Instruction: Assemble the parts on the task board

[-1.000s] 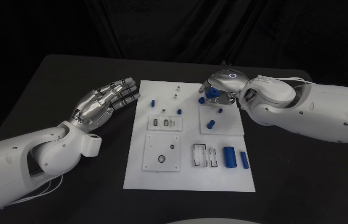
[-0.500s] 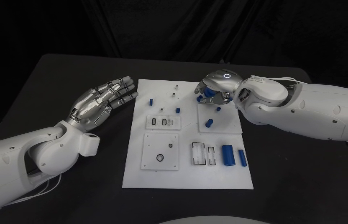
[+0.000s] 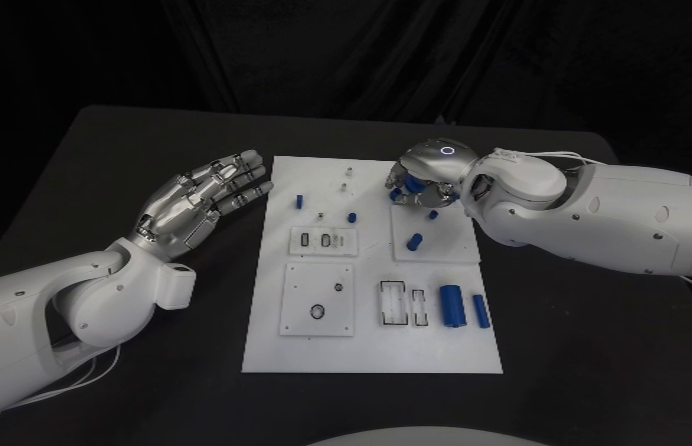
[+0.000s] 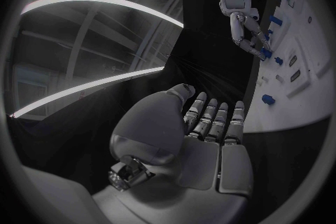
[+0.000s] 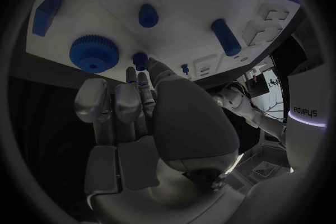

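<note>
Parts (image 3: 451, 307) lie scattered across the white task board (image 3: 372, 351) mid-counter. We see the left robot hand (image 3: 202, 202) spread beside the board; the right robot hand (image 3: 423, 181) has its fingertips by a small blue peg (image 5: 140, 59) over its far edge.

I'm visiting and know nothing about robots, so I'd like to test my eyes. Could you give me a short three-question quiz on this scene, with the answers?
1. True or false: the left hand grips a blue part.
2. Which hand is over the far end of the task board? A: left. B: right.
3. Fill in: the two blue cylinders near the board's right edge are lying ____.

Key:
1. False. It is held flat beside the board, fingers apart, holding nothing.
2. B. The right hand is there, its fingertips by a small blue peg, next to a blue gear. Whether it grips anything I cannot tell.
3. Side by side.
</note>
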Robot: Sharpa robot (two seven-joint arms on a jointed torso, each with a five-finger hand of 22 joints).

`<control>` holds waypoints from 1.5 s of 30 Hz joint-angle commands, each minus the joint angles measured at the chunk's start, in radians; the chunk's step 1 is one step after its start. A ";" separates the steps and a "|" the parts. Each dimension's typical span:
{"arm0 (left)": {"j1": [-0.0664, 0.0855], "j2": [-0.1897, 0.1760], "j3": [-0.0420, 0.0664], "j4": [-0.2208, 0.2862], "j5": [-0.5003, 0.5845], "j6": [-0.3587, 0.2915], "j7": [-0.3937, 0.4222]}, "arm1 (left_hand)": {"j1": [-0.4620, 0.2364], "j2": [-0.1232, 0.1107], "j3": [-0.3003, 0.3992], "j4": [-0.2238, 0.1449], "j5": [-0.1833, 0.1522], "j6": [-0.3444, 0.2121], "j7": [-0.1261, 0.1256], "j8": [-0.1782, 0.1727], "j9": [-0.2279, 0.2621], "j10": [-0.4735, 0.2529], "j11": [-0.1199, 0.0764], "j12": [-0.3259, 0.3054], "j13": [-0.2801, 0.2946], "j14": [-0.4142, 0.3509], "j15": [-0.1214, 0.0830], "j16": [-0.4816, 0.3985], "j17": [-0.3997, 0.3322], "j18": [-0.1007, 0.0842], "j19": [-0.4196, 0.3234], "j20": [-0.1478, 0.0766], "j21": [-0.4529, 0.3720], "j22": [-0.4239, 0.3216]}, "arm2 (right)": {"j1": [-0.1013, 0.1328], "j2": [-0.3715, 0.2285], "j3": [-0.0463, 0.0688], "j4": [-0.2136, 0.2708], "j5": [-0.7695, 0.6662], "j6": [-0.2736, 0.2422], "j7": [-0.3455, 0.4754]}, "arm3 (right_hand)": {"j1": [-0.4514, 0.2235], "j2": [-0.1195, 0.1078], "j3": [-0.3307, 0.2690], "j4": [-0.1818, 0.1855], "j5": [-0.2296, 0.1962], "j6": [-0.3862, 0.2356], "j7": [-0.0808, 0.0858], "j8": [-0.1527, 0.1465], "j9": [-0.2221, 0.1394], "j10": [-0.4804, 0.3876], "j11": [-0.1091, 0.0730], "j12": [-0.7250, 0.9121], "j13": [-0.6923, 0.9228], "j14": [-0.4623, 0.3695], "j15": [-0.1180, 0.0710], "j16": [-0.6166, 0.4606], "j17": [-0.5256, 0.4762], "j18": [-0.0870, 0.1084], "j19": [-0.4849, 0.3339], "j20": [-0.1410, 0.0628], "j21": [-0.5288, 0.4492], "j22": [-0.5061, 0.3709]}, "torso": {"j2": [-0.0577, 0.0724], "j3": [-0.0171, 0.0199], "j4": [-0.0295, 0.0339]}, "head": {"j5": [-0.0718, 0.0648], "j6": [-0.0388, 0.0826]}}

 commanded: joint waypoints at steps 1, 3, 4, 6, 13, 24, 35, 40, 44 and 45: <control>0.002 0.001 0.001 0.000 -0.006 0.019 0.240 | -0.012 0.000 0.007 0.002 0.004 0.002 0.002 0.005 0.001 0.001 0.007 0.006 0.001 0.000 0.006 0.004 0.001 -0.011 0.001 0.004 0.001 0.000 | -0.003 0.001 0.001 -0.004 0.003 0.010 -0.008 | 0.010 -0.002 0.021 0.000 0.012 0.022 -0.001 0.011 0.005 0.015 -0.002 -0.008 -0.001 0.003 0.004 0.005 0.003 -0.007 0.003 0.002 0.006 0.004 | 0.000 0.0003 -0.0005 | 0.000 -0.001; 0.002 0.001 0.001 -0.001 -0.006 0.021 0.238 | -0.014 -0.002 0.009 0.000 0.003 0.002 0.003 0.005 0.001 0.001 0.008 0.006 0.001 0.000 0.007 0.005 0.001 -0.012 0.002 0.004 0.002 0.001 | -0.003 0.003 0.001 -0.007 0.005 0.005 -0.006 | 0.012 0.002 0.035 0.001 0.013 0.038 0.001 0.017 0.010 0.028 -0.004 -0.009 -0.001 0.004 0.002 0.006 0.006 -0.009 0.006 0.000 0.011 0.013 | -0.001 0.0003 -0.0005 | 0.001 0.000; 0.002 0.001 0.001 -0.001 -0.006 0.021 0.238 | -0.014 -0.002 0.009 0.000 0.003 0.002 0.003 0.005 0.001 0.001 0.008 0.006 0.001 0.000 0.007 0.005 0.001 -0.012 0.002 0.004 0.002 0.001 | -0.003 0.005 0.001 -0.009 0.008 0.002 -0.004 | 0.013 0.003 0.041 0.002 0.013 0.044 0.002 0.019 0.011 0.034 -0.006 -0.008 0.000 0.004 0.001 0.007 0.008 -0.009 0.007 0.000 0.012 0.017 | -0.001 0.0003 -0.0005 | 0.001 0.000; 0.002 0.001 0.001 -0.002 -0.006 0.022 0.237 | -0.014 -0.002 0.009 0.000 0.003 0.002 0.003 0.005 0.001 0.001 0.008 0.006 0.001 0.000 0.007 0.005 0.001 -0.012 0.002 0.004 0.002 0.001 | -0.003 0.008 0.001 -0.016 0.022 -0.004 0.002 | 0.017 0.006 0.051 0.001 0.006 0.056 0.001 0.023 0.015 0.050 -0.011 -0.006 0.001 0.006 -0.003 0.010 0.014 -0.010 0.010 -0.003 0.016 0.023 | -0.001 0.0003 -0.0004 | 0.001 -0.001; 0.002 0.002 0.001 -0.004 -0.006 0.025 0.232 | -0.015 -0.003 0.010 -0.001 0.003 0.001 0.004 0.005 0.001 0.001 0.009 0.006 0.001 0.000 0.008 0.006 0.001 -0.013 0.002 0.004 0.002 0.001 | -0.006 0.022 0.001 -0.037 0.046 -0.007 0.015 | 0.013 0.002 0.064 0.005 -0.010 0.070 0.006 0.027 0.022 0.064 -0.015 -0.013 0.000 0.009 -0.006 0.012 0.020 -0.011 0.011 -0.007 0.018 0.029 | -0.001 0.0006 -0.0008 | 0.000 -0.002; 0.002 0.001 0.000 -0.006 0.003 0.028 0.224 | -0.018 -0.003 0.015 -0.002 0.001 0.001 0.006 0.005 0.001 0.000 0.011 0.006 0.001 0.000 0.011 0.008 0.001 -0.015 0.003 0.005 0.003 0.001 | -0.012 0.029 0.001 -0.048 0.052 -0.005 0.019 | 0.030 -0.007 0.088 -0.009 0.001 0.081 0.008 0.029 0.031 0.088 -0.021 -0.022 0.000 0.007 -0.012 0.007 0.015 -0.011 0.009 -0.012 0.017 0.031 | -0.002 0.0008 -0.0009 | 0.002 -0.004; 0.002 -0.001 0.000 -0.006 0.019 0.031 0.221 | -0.019 -0.004 0.017 -0.003 0.001 0.001 0.007 0.005 0.001 0.000 0.013 0.007 0.001 0.001 0.012 0.010 0.001 -0.016 0.004 0.005 0.003 0.001 | -0.012 0.039 0.001 -0.056 0.078 0.001 0.027 | 0.055 -0.019 0.129 -0.040 0.046 0.096 0.015 0.032 0.049 0.127 -0.028 -0.030 0.003 0.005 -0.017 0.003 0.016 -0.011 0.007 -0.018 0.018 0.039 | -0.002 0.0010 -0.0010 | 0.006 -0.003; 0.002 -0.004 0.000 -0.004 0.019 0.031 0.220 | -0.020 -0.005 0.019 -0.003 0.001 0.002 0.008 0.005 0.001 0.000 0.014 0.007 0.001 0.001 0.013 0.011 0.002 -0.017 0.004 0.005 0.004 0.001 | -0.012 0.032 0.002 -0.046 0.081 -0.048 0.035 | 0.056 -0.020 0.141 -0.052 0.052 0.123 0.015 0.046 0.065 0.161 -0.032 -0.026 0.006 0.009 -0.021 0.005 0.025 -0.013 0.012 -0.022 0.023 0.051 | -0.003 0.0009 -0.0008 | 0.011 0.002; 0.002 -0.008 0.000 0.000 0.022 0.025 0.219 | -0.021 -0.005 0.020 -0.004 0.001 0.004 0.008 0.006 0.002 0.001 0.015 0.008 0.001 0.002 0.014 0.013 0.002 -0.018 0.004 0.005 0.004 0.001 | 0.003 0.019 0.004 -0.024 0.083 -0.084 0.034 | 0.050 -0.020 0.143 -0.052 0.041 0.132 0.012 0.050 0.072 0.174 -0.035 -0.028 0.006 0.012 -0.024 0.006 0.029 -0.014 0.016 -0.024 0.027 0.059 | -0.003 0.0011 -0.0010 | 0.028 0.014; 0.002 -0.009 0.000 0.001 0.024 0.024 0.218 | -0.021 -0.005 0.020 -0.004 0.001 0.004 0.008 0.006 0.002 0.001 0.015 0.008 0.001 0.002 0.014 0.013 0.002 -0.018 0.004 0.005 0.004 0.001 | 0.008 0.018 0.004 -0.020 0.083 -0.089 0.034 | 0.049 -0.021 0.143 -0.053 0.039 0.133 0.011 0.051 0.073 0.176 -0.036 -0.028 0.006 0.012 -0.024 0.006 0.028 -0.014 0.015 -0.024 0.026 0.058 | -0.003 0.0011 -0.0010 | 0.032 0.013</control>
